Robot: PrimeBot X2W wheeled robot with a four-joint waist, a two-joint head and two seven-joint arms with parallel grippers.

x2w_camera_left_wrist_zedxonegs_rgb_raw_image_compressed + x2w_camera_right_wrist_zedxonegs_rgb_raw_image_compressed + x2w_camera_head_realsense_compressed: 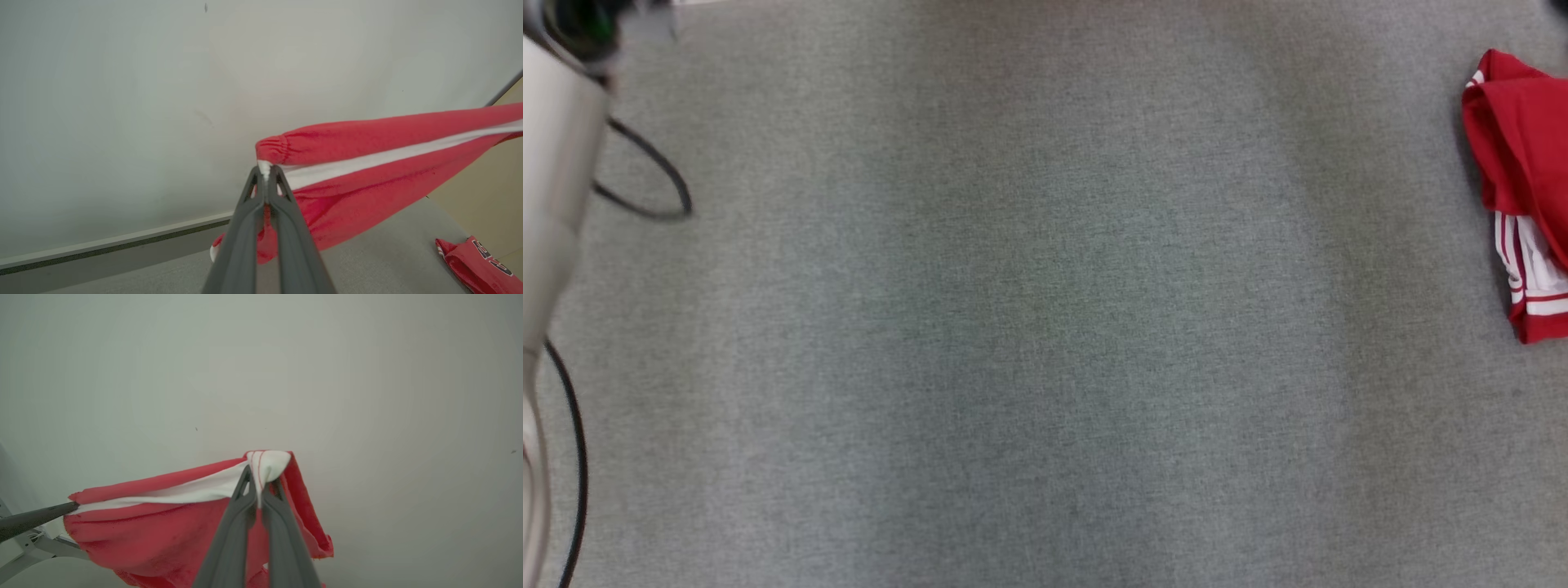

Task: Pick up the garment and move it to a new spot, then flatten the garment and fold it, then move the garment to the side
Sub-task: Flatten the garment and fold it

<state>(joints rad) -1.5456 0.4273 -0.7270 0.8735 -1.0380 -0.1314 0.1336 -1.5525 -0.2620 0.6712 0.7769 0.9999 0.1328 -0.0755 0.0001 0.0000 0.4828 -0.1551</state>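
left gripper (pixel 265 175) and right gripper (pixel 258 479) clamped (both pinched tight).

The left forearm (pixel 556 204) has a smooth shell of pale beige colour, rounded like a tube, with a soft shine. At its upper end there is a dark part (pixel 580 28), blurred, with a little green in it. One thin black cable (pixel 654 155) makes a loop beside the shell, and a second black cable (pixel 582 457) runs in a long curve lower down. The left end effector (pixel 265 171) has two long fingers (pixel 241 245) of matte dark grey. They are wide at the base and narrow at the tips, and each has a small triangular opening near the tip. The right end effector (pixel 261 477) has fingers of the same colour and shape.
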